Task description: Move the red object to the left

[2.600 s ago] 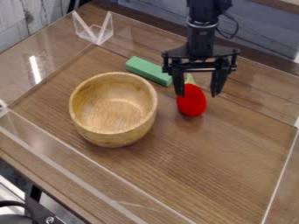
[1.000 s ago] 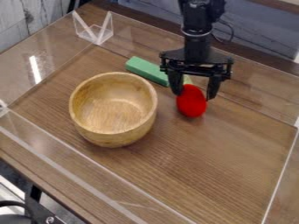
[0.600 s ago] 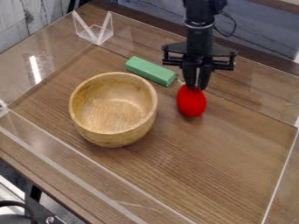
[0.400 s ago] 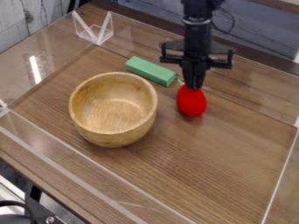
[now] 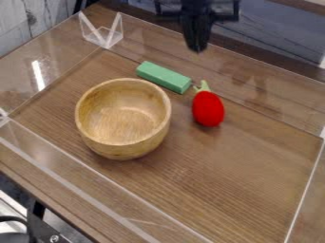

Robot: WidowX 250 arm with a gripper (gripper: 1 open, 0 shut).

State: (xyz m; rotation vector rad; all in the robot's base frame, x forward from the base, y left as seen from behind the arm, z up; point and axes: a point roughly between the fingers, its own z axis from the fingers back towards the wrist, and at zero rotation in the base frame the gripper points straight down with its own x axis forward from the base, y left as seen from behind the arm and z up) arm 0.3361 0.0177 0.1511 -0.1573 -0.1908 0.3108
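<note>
beside the wooden bowl [image 5: 124,117] – the red object [image 5: 208,108].

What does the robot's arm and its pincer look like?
The arm is all black. Its pincer is black too, long and thin, narrowing to a point at the bottom where the two fingers meet. A wider black crosspiece sits near the top edge of the picture. The picture is blurry there, so no cables or markings can be made out.
</note>
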